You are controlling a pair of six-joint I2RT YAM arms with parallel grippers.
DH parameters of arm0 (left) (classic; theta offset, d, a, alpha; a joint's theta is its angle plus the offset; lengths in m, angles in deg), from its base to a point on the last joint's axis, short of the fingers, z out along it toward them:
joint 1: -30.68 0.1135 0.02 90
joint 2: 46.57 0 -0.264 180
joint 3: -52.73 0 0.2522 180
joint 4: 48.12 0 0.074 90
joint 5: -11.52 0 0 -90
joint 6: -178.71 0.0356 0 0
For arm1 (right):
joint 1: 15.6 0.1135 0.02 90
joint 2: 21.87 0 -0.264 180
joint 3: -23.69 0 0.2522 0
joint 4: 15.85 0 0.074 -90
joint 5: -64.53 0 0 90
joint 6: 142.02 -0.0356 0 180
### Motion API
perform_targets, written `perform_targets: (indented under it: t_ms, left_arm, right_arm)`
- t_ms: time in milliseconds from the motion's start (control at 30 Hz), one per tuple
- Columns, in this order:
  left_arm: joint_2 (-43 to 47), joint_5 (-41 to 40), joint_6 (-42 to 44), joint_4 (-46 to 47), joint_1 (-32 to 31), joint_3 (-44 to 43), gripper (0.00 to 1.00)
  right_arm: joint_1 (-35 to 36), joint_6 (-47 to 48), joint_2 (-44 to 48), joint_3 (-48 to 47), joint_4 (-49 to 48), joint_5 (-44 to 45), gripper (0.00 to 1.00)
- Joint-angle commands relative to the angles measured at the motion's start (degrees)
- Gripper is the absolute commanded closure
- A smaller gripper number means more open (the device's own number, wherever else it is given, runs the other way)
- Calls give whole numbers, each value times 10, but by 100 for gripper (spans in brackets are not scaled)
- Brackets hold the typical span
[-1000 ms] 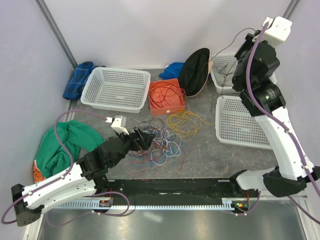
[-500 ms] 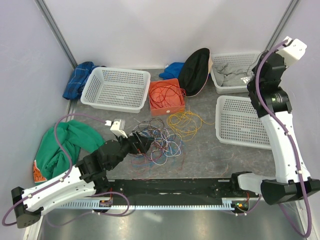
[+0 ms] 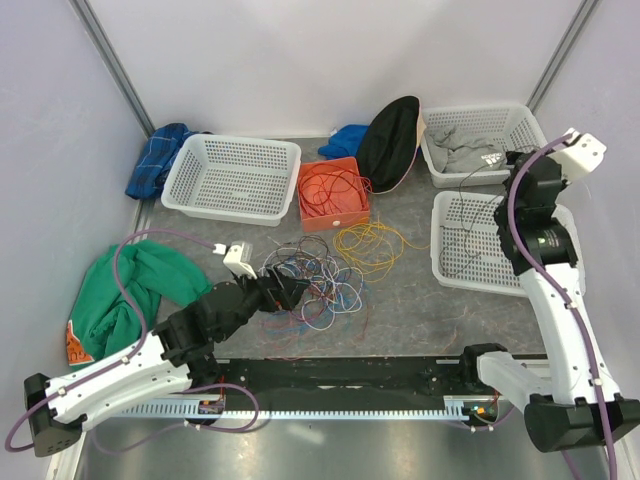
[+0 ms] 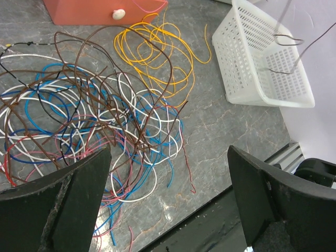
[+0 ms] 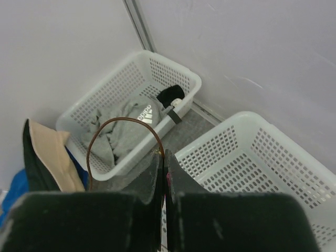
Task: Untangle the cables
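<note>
Right pincer (image 5: pixel 164 157), clamped on one brown cable (image 5: pixel 126 119), holds it above the basket (image 5: pixel 252 152), and your left pincer (image 4: pixel 169 152) gapes wide over the cables (image 4: pixel 105 115) tangled on the desk (image 4: pixel 220 131); judge this the drop-off step: lower, then release.

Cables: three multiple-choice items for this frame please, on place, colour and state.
1. Where does the yellow cable lie? A in the orange box; B on the table beside the tangle; C in a basket.
2. What colour is the cable in the right gripper? A brown; B yellow; C blue.
3. How do the left gripper's jaws stand? A shut on a cable; B open, empty; C shut, empty.
B: it rests on bare table. A: a brown loop leaves the shut jaws. B: they stand wide apart, gripping nothing.
</note>
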State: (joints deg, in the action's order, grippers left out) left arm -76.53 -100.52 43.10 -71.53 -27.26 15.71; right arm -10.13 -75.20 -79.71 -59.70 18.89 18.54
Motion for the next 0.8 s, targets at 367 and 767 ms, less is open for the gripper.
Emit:
perform_targets:
  t_ms: [367,767]
  left_arm:
    - [16,-2,-29,-4,1,9,1]
    - [-68,-35,-46,-4,1,-11,1]
  right_arm:
    - [-40,-79,57,146,-32,-79,35]
    - [34,-135,137,216,-87,-405,22]
